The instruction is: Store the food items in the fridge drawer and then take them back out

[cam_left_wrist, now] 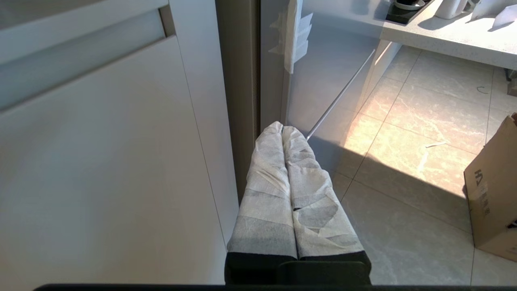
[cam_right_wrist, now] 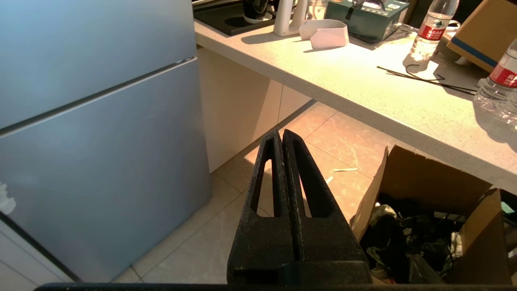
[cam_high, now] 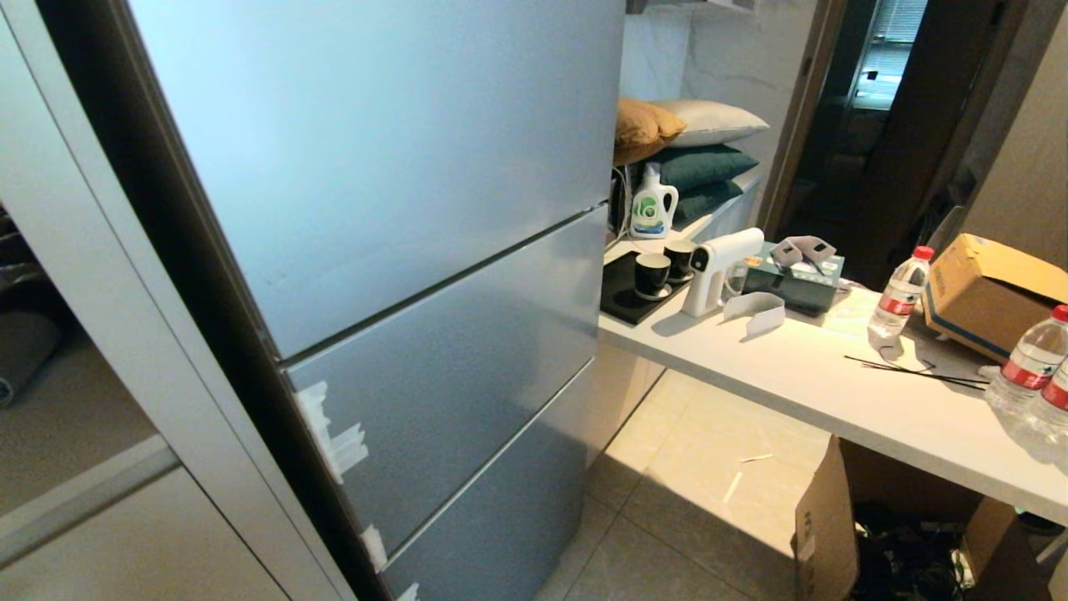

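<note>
Paper-wrapped left gripper (cam_left_wrist: 282,131) is hanging closed, empty, nearest the silver-grey fridge doors (cam_left_wrist: 323,89); black right gripper (cam_right_wrist: 281,135), closed, is pointing floorward; drawer unseen.

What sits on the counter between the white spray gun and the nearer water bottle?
In the head view, between the spray gun and water bottle: a dark green tissue box and a curled white strip.

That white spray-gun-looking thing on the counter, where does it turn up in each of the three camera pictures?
Head view: the white spray gun stands on the counter, right of the black cups.
Left wrist view: only its base shows at the top edge.
Right wrist view: its lower body shows at the top edge.
Shared landmark: the bent white paper strip lying beside it.
</note>
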Available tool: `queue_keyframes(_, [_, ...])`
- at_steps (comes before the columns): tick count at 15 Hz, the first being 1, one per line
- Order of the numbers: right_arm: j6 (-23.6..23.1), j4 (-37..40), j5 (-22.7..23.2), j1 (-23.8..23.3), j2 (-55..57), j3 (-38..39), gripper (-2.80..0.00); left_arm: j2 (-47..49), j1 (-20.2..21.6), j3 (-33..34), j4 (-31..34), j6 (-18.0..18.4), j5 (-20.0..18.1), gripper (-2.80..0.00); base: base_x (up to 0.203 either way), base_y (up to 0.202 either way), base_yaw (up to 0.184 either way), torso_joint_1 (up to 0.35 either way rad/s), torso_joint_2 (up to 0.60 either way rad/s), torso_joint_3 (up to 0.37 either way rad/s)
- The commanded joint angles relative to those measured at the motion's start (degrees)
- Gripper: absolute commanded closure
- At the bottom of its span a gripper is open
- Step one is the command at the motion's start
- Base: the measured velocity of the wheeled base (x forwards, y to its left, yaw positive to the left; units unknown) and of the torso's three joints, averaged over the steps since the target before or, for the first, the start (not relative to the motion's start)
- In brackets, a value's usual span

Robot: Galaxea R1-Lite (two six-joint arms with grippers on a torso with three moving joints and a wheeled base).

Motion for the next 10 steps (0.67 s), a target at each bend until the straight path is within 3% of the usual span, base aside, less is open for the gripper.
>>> queue_keyframes(1, [-0.03, -0.01, 0.05, 0.02, 0.09, 0.01, 0.0, 0.01, -0.01, -0.01, 0.02, 0.02, -0.02, 0.0, 0.0, 0.0, 0.0, -0.066, 0.15, 0.1])
queue_keyframes(10, [1.29, -0.08, -0.66, 0.02, 0.09, 0.01, 0.0, 0.01, 0.0, 0.02, 0.02, -0.07, 0.03, 0.0, 0.0, 0.0, 0.0, -0.122, 0.27, 0.153])
